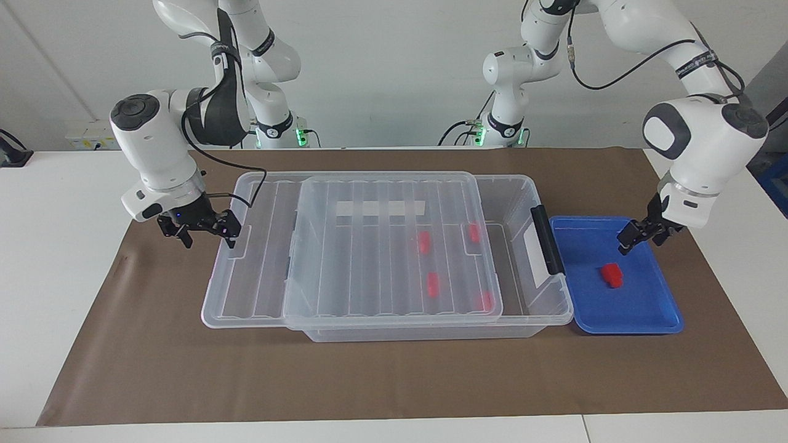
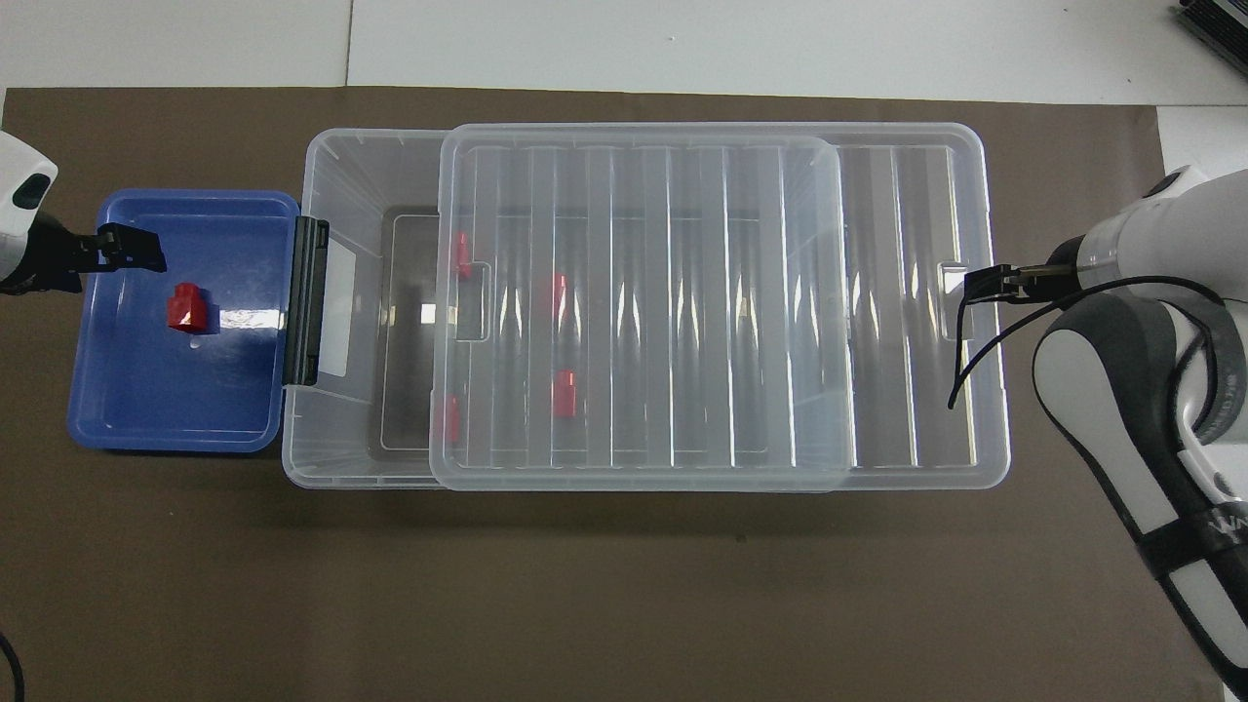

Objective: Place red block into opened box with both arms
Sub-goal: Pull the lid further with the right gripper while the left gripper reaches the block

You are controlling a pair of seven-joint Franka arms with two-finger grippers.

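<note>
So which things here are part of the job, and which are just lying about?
In the job:
- red block in the blue tray
- box
- lid, partly slid off
- left gripper, over the tray
- right gripper, at the lid's end

Lying about:
- four red blocks already in the box
- brown mat

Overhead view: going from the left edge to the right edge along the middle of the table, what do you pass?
Left gripper → red block in the blue tray → black latch → uncovered end of the box → lid → right gripper.
</note>
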